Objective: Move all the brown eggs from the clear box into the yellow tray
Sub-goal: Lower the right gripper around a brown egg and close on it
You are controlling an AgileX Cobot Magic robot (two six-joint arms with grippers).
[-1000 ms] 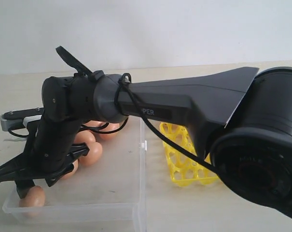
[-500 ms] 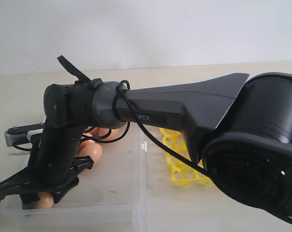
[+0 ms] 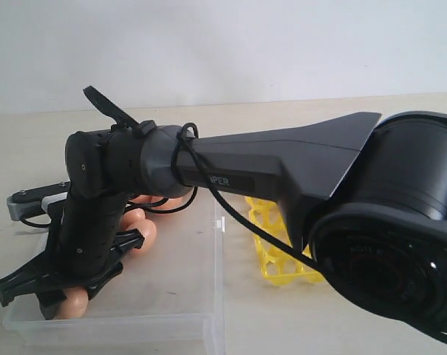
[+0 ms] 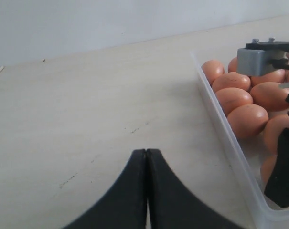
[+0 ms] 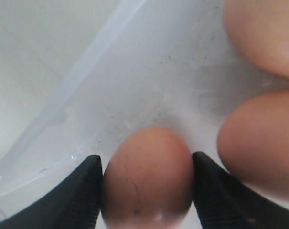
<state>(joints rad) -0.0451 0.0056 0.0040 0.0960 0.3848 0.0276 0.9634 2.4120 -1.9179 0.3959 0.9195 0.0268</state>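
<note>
Down inside the clear box (image 3: 179,281), the right gripper (image 5: 145,164) stands spread, one black finger (image 5: 87,195) on each side of a single egg (image 5: 149,176). The fingers sit tight beside the egg's flanks; whether they press it, I cannot tell. That egg lies on the box floor near a corner, close to the low transparent wall. Two more brown eggs (image 5: 259,143) lie just beside it, further in from that wall. The wrist and the right arm (image 3: 282,163) reach across the box from the side of its small clip (image 3: 222,222), with a black cable (image 3: 230,214) looped along the arm.

Further along the same wall of the box, the rest of the brown eggs huddle together on the floor, touching one another.

Outside the box, on the side away from the clip, the left gripper (image 4: 146,191) has its two fingers pressed together with nothing between them, over the bare table (image 4: 87,105).

On the clip side, just beside the box, lies the yellow tray (image 3: 271,251) on the table, much of it hidden behind the right arm.
</note>
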